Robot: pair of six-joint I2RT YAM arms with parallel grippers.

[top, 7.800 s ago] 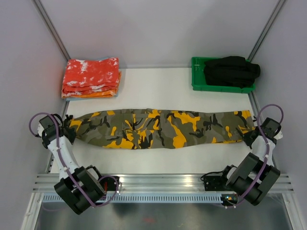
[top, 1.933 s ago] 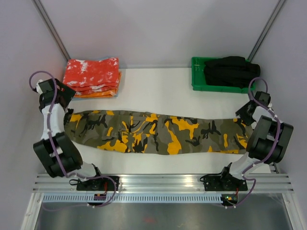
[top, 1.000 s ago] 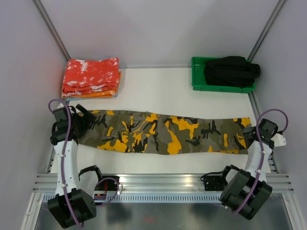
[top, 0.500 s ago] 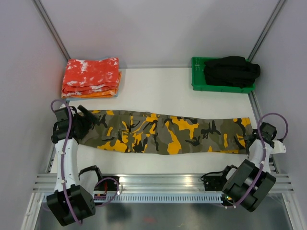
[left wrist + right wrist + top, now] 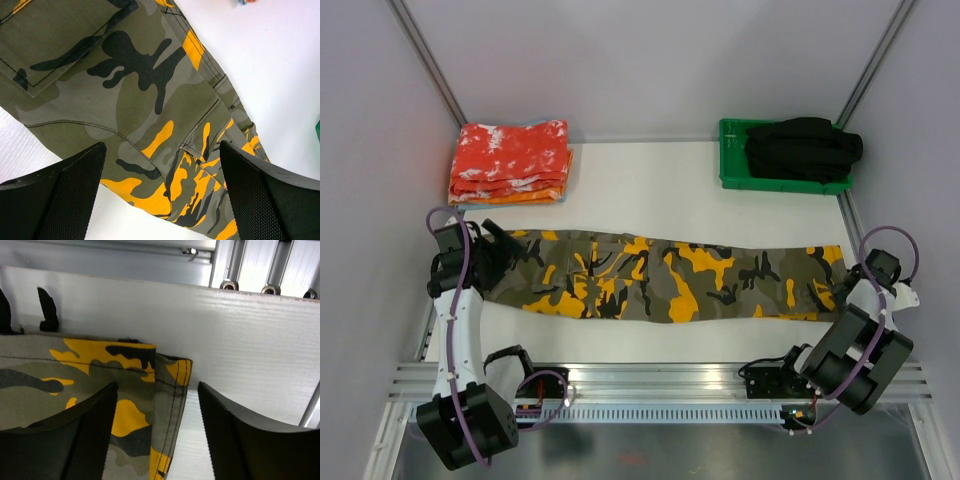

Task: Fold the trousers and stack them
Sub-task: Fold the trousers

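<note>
High above trousers (image 5: 660, 275), left end effector (image 5: 161, 150); straddling trousers edge, right end effector (image 5: 156, 387); both agape, seemingly empty.

**What the table carried**

The white table (image 5: 650, 195) bore the camouflage trousers (image 5: 660, 275), laid flat lengthwise across its near half. A stack of folded red-orange cloths (image 5: 510, 162) sat at the far left corner, and a green tray (image 5: 732, 182) holding a black garment (image 5: 802, 147) at the far right.
</note>
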